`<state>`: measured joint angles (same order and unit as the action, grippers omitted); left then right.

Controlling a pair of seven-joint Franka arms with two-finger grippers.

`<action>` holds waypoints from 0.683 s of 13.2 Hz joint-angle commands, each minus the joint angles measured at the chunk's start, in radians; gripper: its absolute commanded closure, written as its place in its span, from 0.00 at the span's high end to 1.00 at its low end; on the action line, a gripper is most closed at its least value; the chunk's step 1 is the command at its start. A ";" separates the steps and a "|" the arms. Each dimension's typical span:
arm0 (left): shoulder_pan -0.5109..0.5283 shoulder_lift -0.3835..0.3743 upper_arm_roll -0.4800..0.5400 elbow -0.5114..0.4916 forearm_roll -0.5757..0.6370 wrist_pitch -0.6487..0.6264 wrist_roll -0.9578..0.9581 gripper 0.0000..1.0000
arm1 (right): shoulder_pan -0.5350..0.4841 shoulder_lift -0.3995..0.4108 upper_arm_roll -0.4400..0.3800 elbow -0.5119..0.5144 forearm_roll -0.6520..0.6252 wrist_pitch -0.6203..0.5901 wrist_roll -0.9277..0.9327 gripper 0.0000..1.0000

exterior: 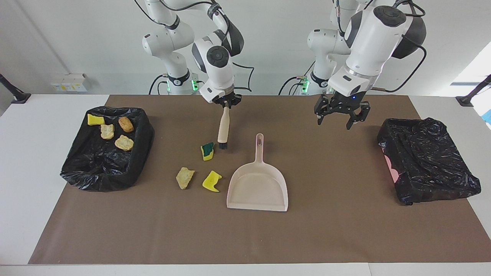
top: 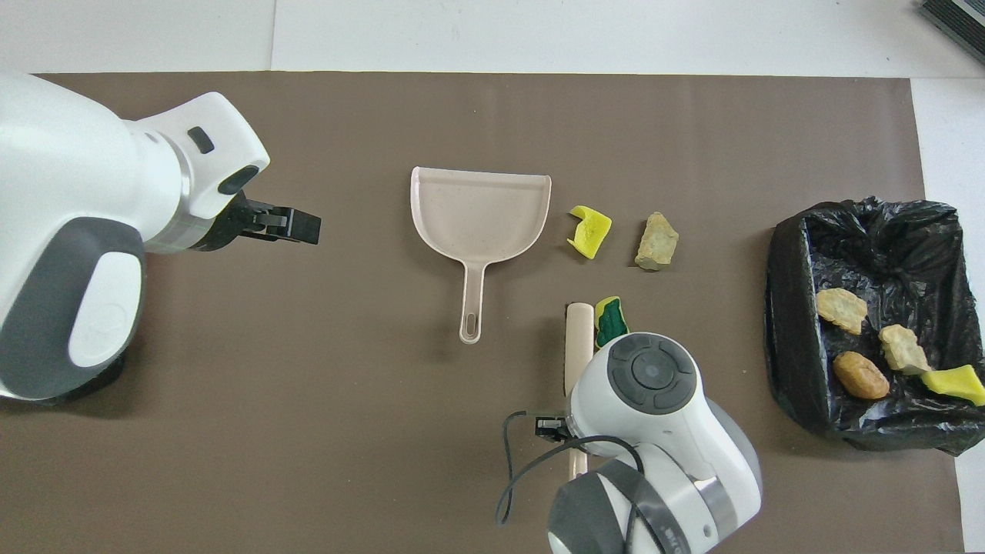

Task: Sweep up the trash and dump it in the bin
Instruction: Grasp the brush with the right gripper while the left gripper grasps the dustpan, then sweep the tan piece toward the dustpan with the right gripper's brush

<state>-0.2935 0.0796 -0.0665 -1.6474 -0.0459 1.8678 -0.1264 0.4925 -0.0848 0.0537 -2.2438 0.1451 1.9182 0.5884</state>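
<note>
Starting at the right arm's end of the table: a bin lined with a black bag (exterior: 105, 168), holding four scraps, namely a yellow sponge piece (exterior: 95, 120), two tan foam chunks (exterior: 107, 131) (exterior: 124, 142) and a brown chunk (exterior: 126, 124).

Next along, the right gripper (exterior: 226, 104), fingertips clamped on a beige-handled brush (exterior: 223, 128). Brush held nearly level, dark bristles over the mat. Just beside the bristles, toward the bin end, a yellow sponge with a dark green face (exterior: 207, 151). Farther from the robots than that gripper, lying on the brown mat (exterior: 153, 237): a tan crumbly chunk (exterior: 185, 178) and a curled yellow sponge piece (exterior: 212, 181), close together but apart.

Just beside the curled piece, a beige dustpan (exterior: 257, 186), flat on the mat, handle pointing toward the robots, mouth facing away. Handle tip near the brush bristles, not touching. Pan bare inside.

Then the left gripper (exterior: 341, 113), raised over bare mat between the dustpan and the second bin, fingers spread apart, holding nothing. Dustpan handle off toward the right arm's side of it, well apart.

Last, at the left arm's end, a second black-bagged bin (exterior: 425, 161), crumpled, a pink patch showing at its side.

In the overhead view, same layout: right gripper hidden under its own wrist, brush handle (top: 579, 346) showing beside it, green-faced sponge (top: 610, 319) touching or nearly touching the handle; cannot tell which.
</note>
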 commanded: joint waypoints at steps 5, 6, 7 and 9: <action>-0.193 0.219 0.013 -0.002 0.018 0.213 -0.220 1.00 | -0.245 0.057 0.008 0.033 -0.179 0.031 -0.226 0.00; -0.222 0.236 0.014 -0.002 0.017 0.223 -0.252 1.00 | -0.287 0.071 0.008 0.036 -0.197 0.062 -0.275 0.00; -0.242 0.255 0.013 -0.015 0.015 0.247 -0.286 1.00 | -0.322 0.080 0.008 0.036 -0.208 0.097 -0.347 0.00; -0.294 0.243 0.013 -0.108 0.014 0.316 -0.317 1.00 | -0.371 0.141 0.008 0.082 -0.272 0.108 -0.424 0.00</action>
<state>-0.5399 0.3476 -0.0693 -1.6740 -0.0456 2.1202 -0.4048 0.1602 -0.0032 0.0500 -2.2177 -0.0714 2.0186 0.2208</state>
